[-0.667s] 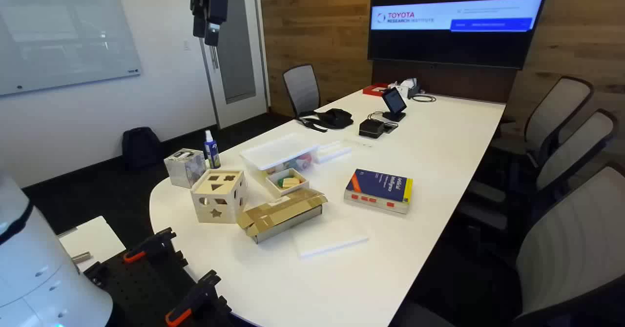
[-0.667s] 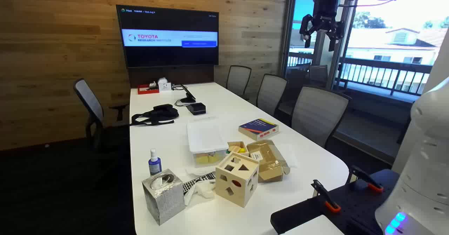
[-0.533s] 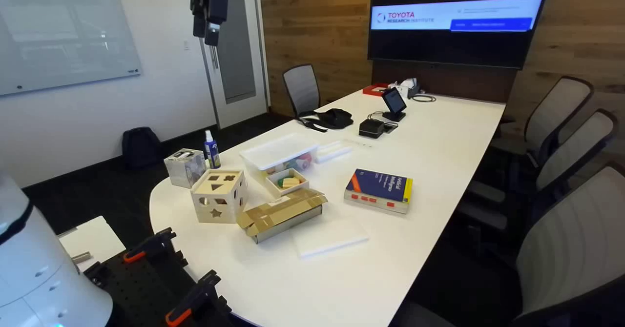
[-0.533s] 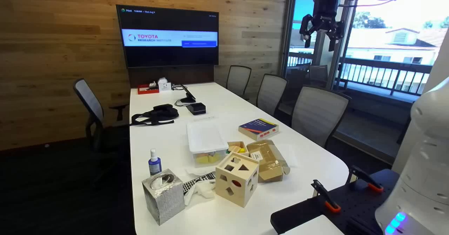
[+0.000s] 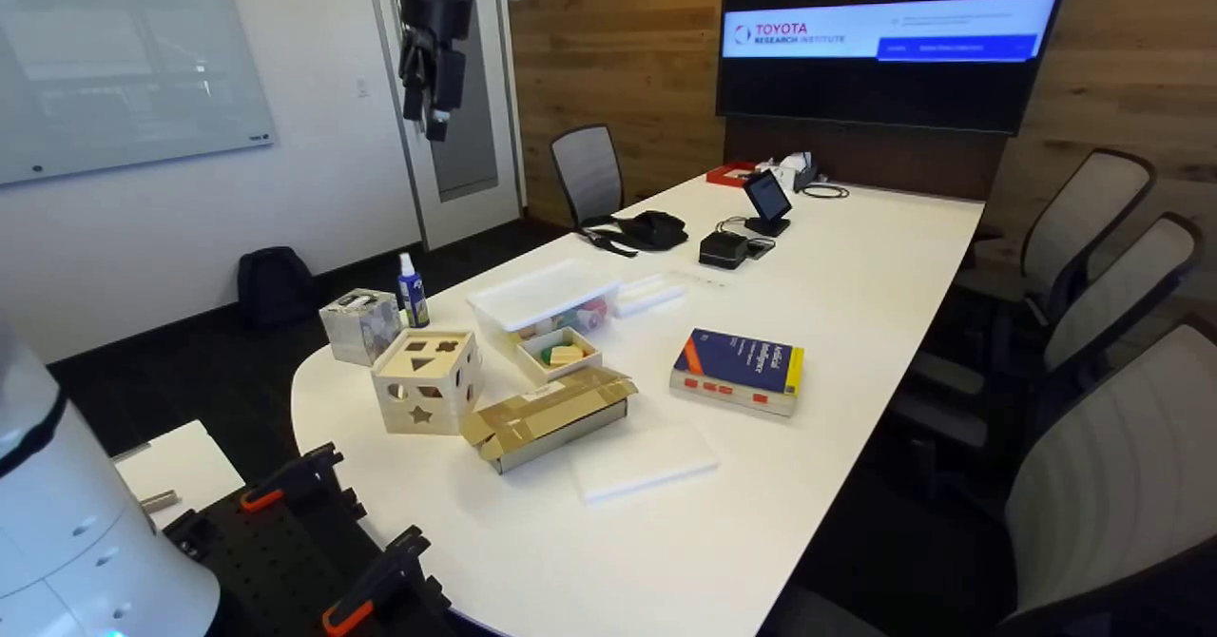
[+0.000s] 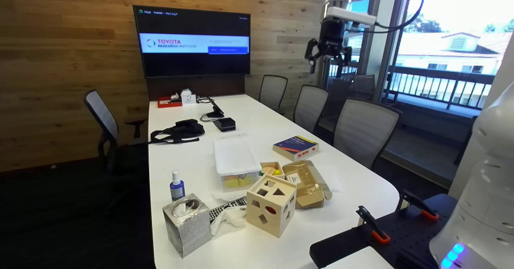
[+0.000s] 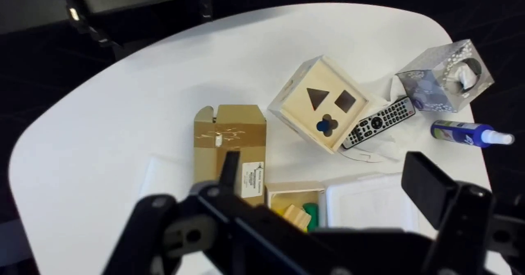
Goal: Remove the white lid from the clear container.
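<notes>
The white lid point(image 5: 544, 295) lies flat on top of the clear container; it also shows in an exterior view point(image 6: 236, 156) and partly in the wrist view point(image 7: 371, 203). The clear container point(image 6: 239, 182) stands on the table, with yellow and other coloured items seen through its walls. My gripper point(image 6: 326, 70) hangs high above the table, fingers down, well apart from the lid; it also shows in an exterior view point(image 5: 426, 124). In the wrist view the gripper point(image 7: 320, 162) is wide open with nothing between its fingers, and its body hides the lower part of the lid.
A small box of blocks point(image 7: 295, 186) sits against the container. Close by are a cardboard box point(image 7: 229, 143), a wooden shape cube point(image 7: 324, 98), a remote point(image 7: 379, 121), a tissue box point(image 7: 447, 78) and a spray bottle point(image 7: 459, 133). A thick book point(image 5: 737, 371) lies farther off.
My gripper has moved out over the table and somewhat lower, rightward in one exterior view and leftward in another. It stays open. The lid, container and other objects have not moved.
</notes>
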You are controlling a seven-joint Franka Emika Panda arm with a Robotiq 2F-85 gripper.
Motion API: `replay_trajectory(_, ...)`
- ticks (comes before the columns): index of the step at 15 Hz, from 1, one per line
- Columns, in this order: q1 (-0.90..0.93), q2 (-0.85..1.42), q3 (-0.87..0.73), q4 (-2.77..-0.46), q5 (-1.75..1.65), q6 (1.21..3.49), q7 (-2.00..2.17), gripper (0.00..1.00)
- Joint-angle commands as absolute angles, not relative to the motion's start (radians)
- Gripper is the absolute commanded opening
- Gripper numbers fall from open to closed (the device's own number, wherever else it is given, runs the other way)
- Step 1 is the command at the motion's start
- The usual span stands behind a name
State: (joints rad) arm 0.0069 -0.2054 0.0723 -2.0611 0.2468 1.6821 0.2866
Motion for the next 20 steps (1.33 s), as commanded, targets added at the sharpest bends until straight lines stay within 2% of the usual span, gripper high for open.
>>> replay_trajectory(1, 0.065, -0.007, 0.128, -1.980, 0.311, 1.814, 0.378, 1.00)
replay_trajectory(6, 0.186, 0.256, 0.185, -1.935, 0.294, 2.137, 0.615, 1.00)
replay_trajectory(13, 0.350, 0.494, 0.138, -1.959, 0.302, 2.665, 0.988, 1.00)
replay_trajectory(20, 0.480, 0.622, -0.007, -1.921, 0.261, 2.790, 1.404, 1.00)
